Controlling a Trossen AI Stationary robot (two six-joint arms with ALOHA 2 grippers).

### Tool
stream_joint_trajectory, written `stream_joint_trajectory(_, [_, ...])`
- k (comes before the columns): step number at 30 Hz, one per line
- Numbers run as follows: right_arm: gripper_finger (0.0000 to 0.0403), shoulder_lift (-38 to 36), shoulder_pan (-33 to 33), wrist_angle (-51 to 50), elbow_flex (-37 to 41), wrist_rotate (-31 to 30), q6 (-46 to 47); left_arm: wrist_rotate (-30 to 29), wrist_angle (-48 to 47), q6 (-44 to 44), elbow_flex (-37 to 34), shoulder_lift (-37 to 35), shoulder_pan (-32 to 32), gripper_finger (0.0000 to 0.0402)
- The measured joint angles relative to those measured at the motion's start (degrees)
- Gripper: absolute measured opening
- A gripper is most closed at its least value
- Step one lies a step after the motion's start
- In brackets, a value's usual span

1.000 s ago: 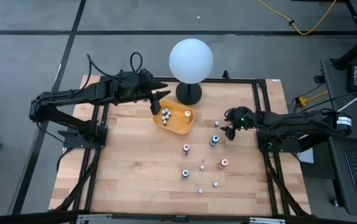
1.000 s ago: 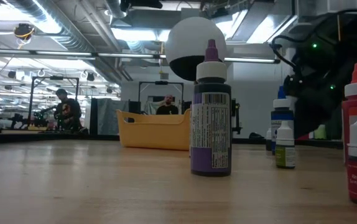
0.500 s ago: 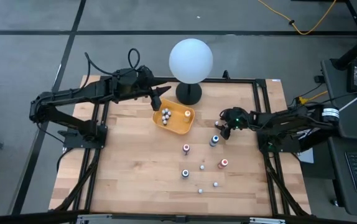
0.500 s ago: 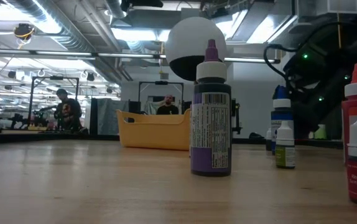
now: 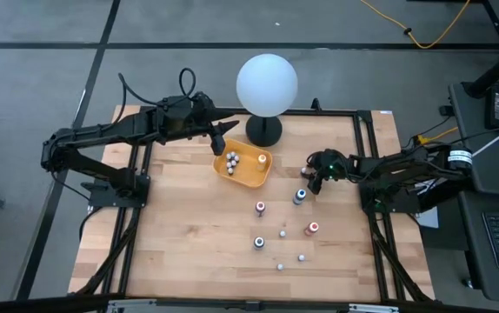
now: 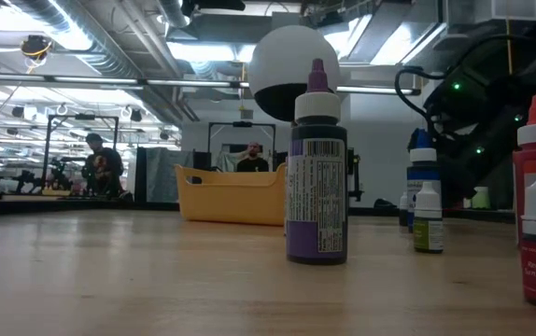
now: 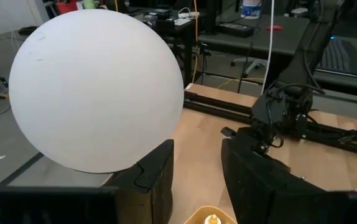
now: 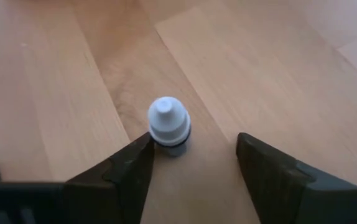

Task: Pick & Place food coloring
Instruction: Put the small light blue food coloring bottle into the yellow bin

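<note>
Closing on a white-capped food coloring bottle [image 8: 168,124], right side of the table.

Left gripper [image 5: 218,139] hangs by the far left corner of the yellow-orange tray [image 5: 264,175], which already holds several small bottles; its fingers stand apart with nothing seen between them. Loose bottles stand upright on the wood right of the tray, a blue-topped one [image 5: 300,195] nearest the right gripper [image 8: 194,165]. That gripper is low over the table, jaws apart and empty, the white-capped bottle between the fingers [image 8: 125,165], touching or nearly touching one, well clear of the other. Judged light, rigid, smooth plastic, narrow-based and easily tipped: best pinched on the body just below the cap.
</note>
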State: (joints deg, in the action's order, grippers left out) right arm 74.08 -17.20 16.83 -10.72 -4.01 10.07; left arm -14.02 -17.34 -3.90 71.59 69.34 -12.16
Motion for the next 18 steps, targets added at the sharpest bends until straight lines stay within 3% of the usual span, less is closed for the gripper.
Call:
stream_joint_trajectory(8, [0.0156,0.1,0.2,1.8,0.1,1.1,0.2,0.0,0.0,0.1,0.0,0.0,0.0,0.0130])
stream_joint_trajectory(18, [0.0153,0.1,0.3,2.3,0.2,1.7,-0.1,0.0,0.0,0.1,0.0,0.0,0.0,0.0129])
